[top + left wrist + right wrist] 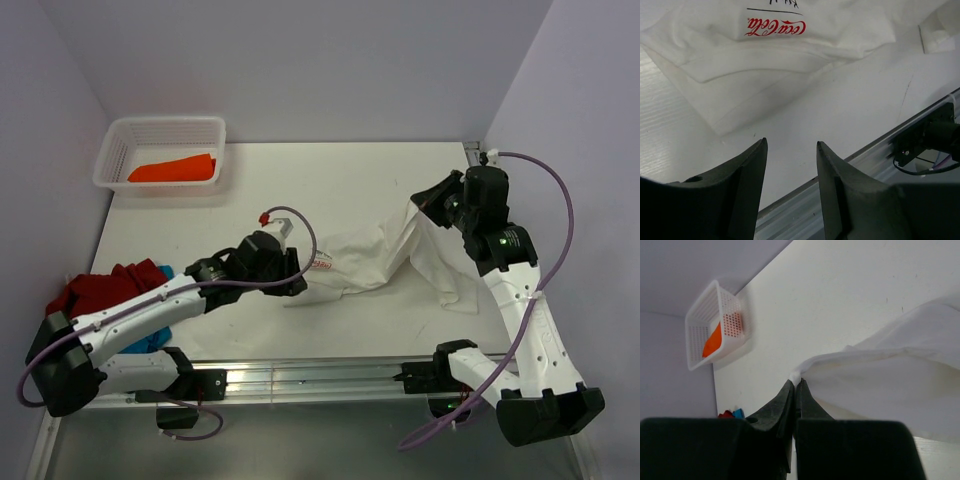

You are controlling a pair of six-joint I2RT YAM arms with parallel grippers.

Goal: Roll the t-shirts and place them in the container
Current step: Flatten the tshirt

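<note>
The white t-shirt [365, 258] with the red Coca-Cola print [775, 27] lies crumpled across the middle of the table. My right gripper [428, 205] is shut on a pinch of its edge [796, 376] and holds that end lifted off the table. My left gripper [296, 276] is open at the shirt's left end, just short of its hem [735, 110], with only bare table between its fingers [756, 155]. An orange t-shirt [172, 170] lies in the basket. Dark red [105, 287] and blue [150, 343] t-shirts are heaped at the near left under my left arm.
The white perforated basket [118, 140] stands at the far left corner, also in the right wrist view [702, 305]. An aluminium rail [320, 375] runs along the near table edge, close behind my left gripper [790, 144]. Walls close in the left, back and right.
</note>
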